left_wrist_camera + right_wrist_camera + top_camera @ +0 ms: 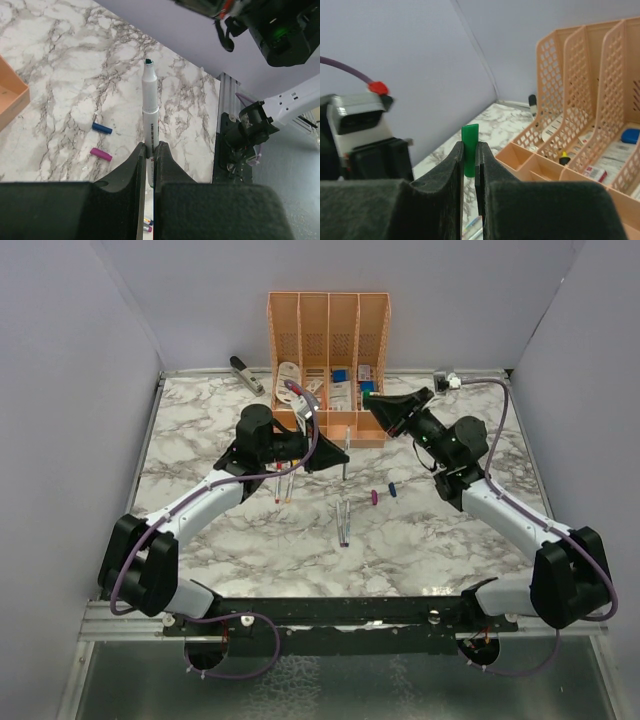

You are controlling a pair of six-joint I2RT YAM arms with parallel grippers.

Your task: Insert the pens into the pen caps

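My left gripper (150,148) is shut on a whitish pen (149,115), held above the table with its green tip pointing away from the jaws. My right gripper (469,148) is shut on a green pen cap (469,133) that sticks out past the fingertips. In the top view the left gripper (338,457) and right gripper (373,404) face each other in front of the organiser, a short gap apart. A blue cap (102,128) and a purple cap (101,154) lie on the marble. Two pens (281,485) lie under the left arm, and two more pens (343,524) lie mid-table.
An orange organiser (328,335) with blue-and-white boxes stands at the back centre, just behind both grippers. A grey stapler (245,375) lies at the back left. Grey walls close in the table on three sides.
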